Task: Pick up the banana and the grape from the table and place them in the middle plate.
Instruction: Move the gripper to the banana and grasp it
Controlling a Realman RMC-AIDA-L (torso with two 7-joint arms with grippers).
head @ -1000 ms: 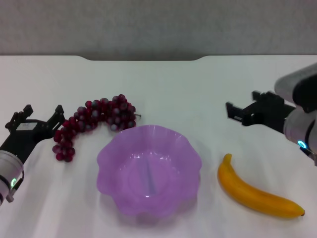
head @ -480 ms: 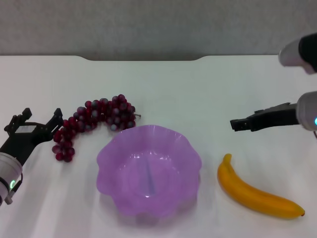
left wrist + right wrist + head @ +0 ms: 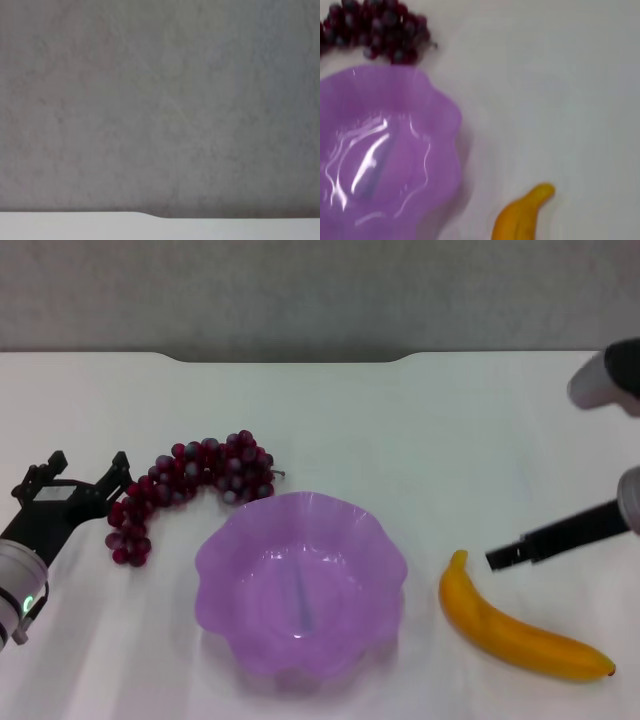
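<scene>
Two fruits lying on the table (image 3: 330, 420): banana (image 3: 515, 628) toward the right front corner, grape (image 3: 190, 485) toward the left edge, middle plate (image 3: 300, 580) between them. Right gripper (image 3: 508, 556) hovering just above banana's stem end, finger spread impossible to tell. Left gripper (image 3: 75, 485) spread wide beside grape.

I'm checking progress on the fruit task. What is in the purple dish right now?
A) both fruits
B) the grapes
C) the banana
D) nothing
D: the purple dish holds no fruit; the banana lies on the table on the robot's right of it, and the grapes lie at its far left side.
</scene>
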